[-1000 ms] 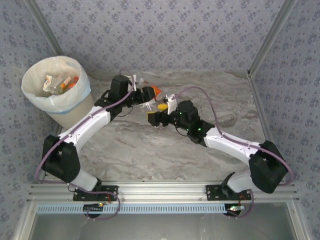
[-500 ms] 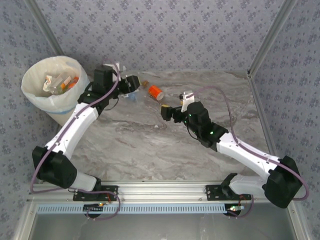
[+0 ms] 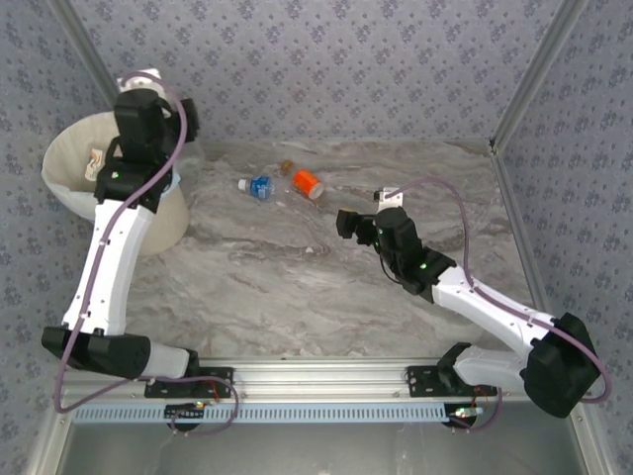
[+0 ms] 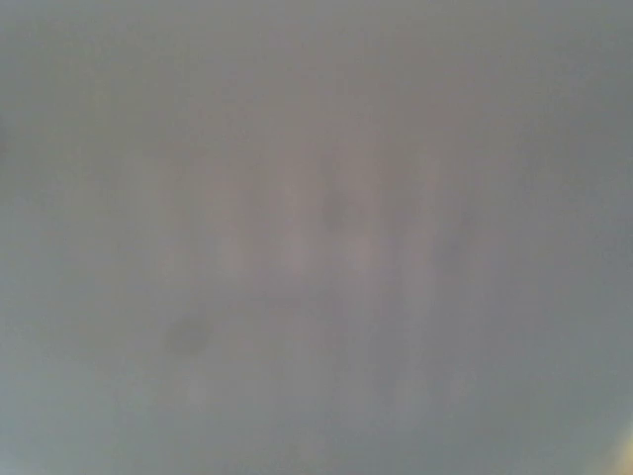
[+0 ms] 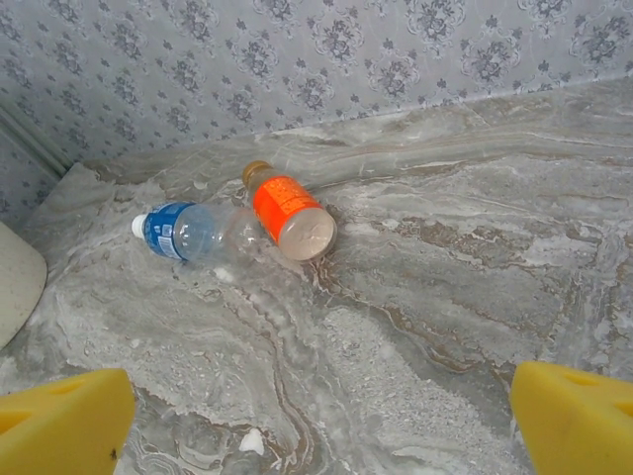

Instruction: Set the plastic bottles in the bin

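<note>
Grey marbled table, flowery wallpaper all round. Far left stands the bin with its white bag. Something pale lies inside (my left arm hides most). The left gripper hangs over it; it is most likely pinching something. The blue bottle and the orange bottle lie just beside each other on the table. My right gripper is spread wide, empty — near them, not touching.

Left wrist camera: grey blur. From above, the left arm's black wrist covers part of the tall round cream, white-lined bin. On the right tool, the yellow foam pads are cropped by the lower edge.
</note>
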